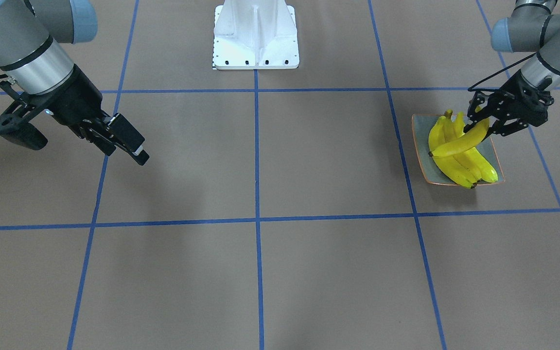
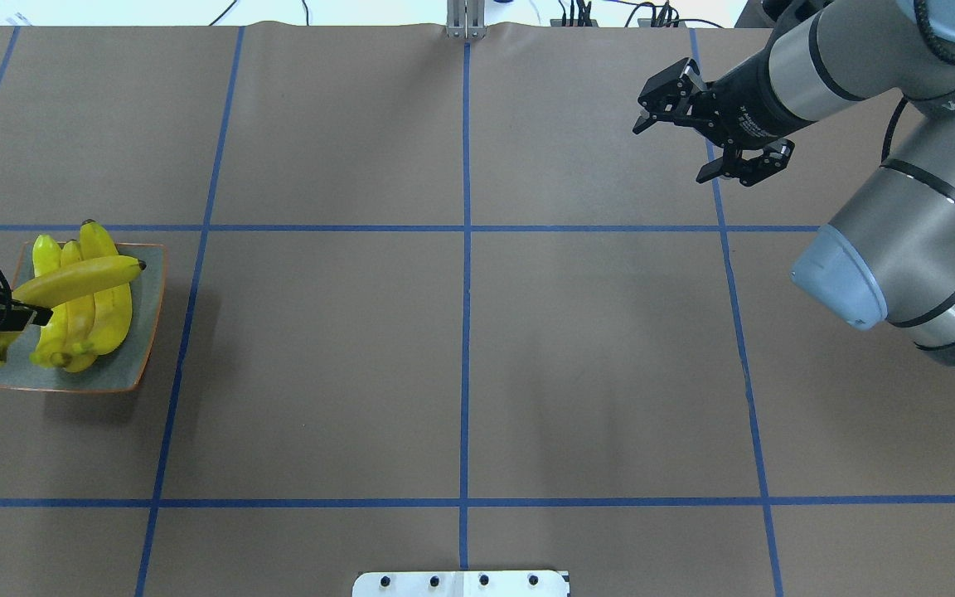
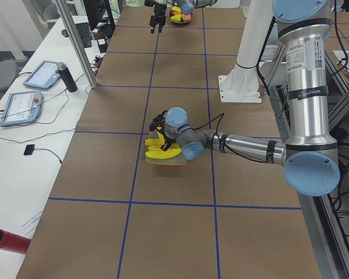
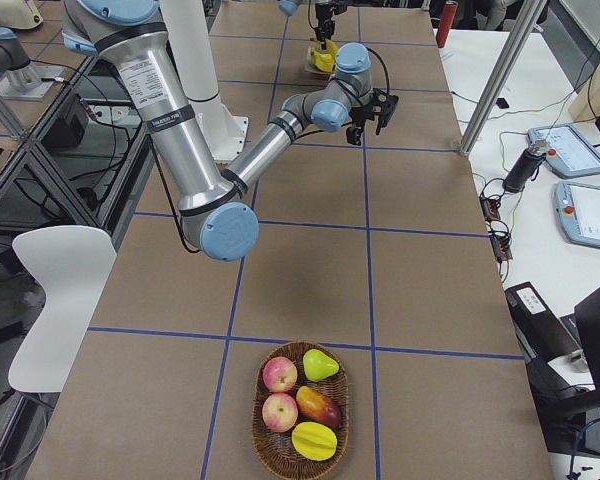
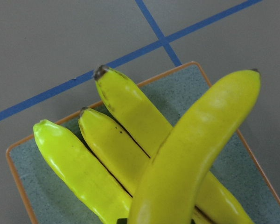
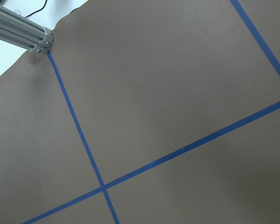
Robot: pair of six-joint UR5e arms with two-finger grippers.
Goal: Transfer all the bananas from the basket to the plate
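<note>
Top banana [image 5: 191, 154], likely stiff yet slippery, crosses three bananas [image 5: 112, 144] on the plate [image 1: 420, 141]; left hand [image 1: 479, 127] grasps one end. Right hand [image 2: 672, 153] released.

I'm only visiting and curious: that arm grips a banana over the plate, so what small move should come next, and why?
Probably opening the left gripper to let go. The banana it grips sits crosswise over the three bananas on the plate, and the basket shows no bananas left.

the blue-taped brown table [image 2: 593, 348] bears the plate [image 2: 133, 365], a white base [image 1: 255, 36] and a seemingly wicker basket [image 4: 258, 440].
</note>
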